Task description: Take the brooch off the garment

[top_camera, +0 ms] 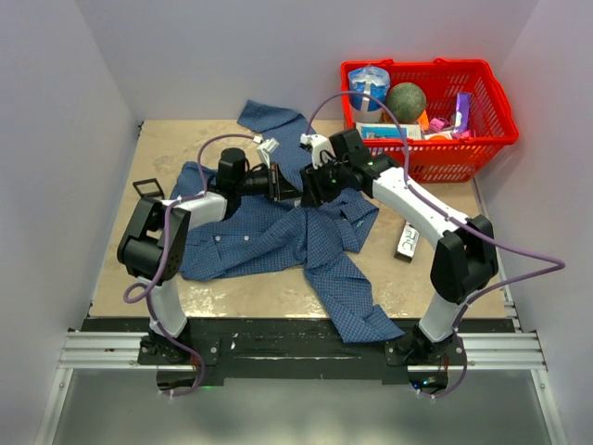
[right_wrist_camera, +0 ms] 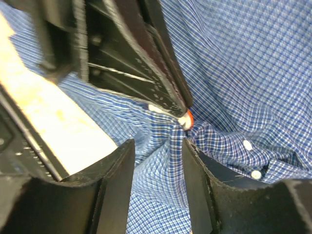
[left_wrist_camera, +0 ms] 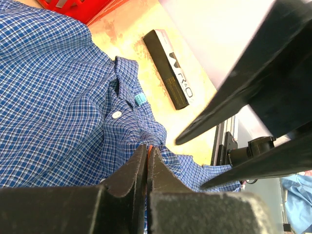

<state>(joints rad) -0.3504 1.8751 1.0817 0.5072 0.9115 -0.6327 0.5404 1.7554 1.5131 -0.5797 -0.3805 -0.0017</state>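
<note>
The garment (top_camera: 278, 241), a blue checked shirt, lies spread across the table. My left gripper (top_camera: 295, 191) is shut on the brooch (left_wrist_camera: 149, 147), which shows only as a thin orange sliver between the closed jaws. In the right wrist view the brooch (right_wrist_camera: 187, 119) is a small orange knob at the tip of the left fingers (right_wrist_camera: 156, 83), with cloth puckered up beneath it. My right gripper (right_wrist_camera: 158, 146) is open and straddles a raised ridge of shirt (right_wrist_camera: 234, 63) just below the brooch. Its right finger touches the fabric. From above the brooch is hidden by both grippers.
A red basket (top_camera: 491, 102) full of objects stands at the back right. A black box (top_camera: 408, 241) lies right of the shirt, seen too in the left wrist view (left_wrist_camera: 170, 68). A black clip (top_camera: 148, 188) sits at the left.
</note>
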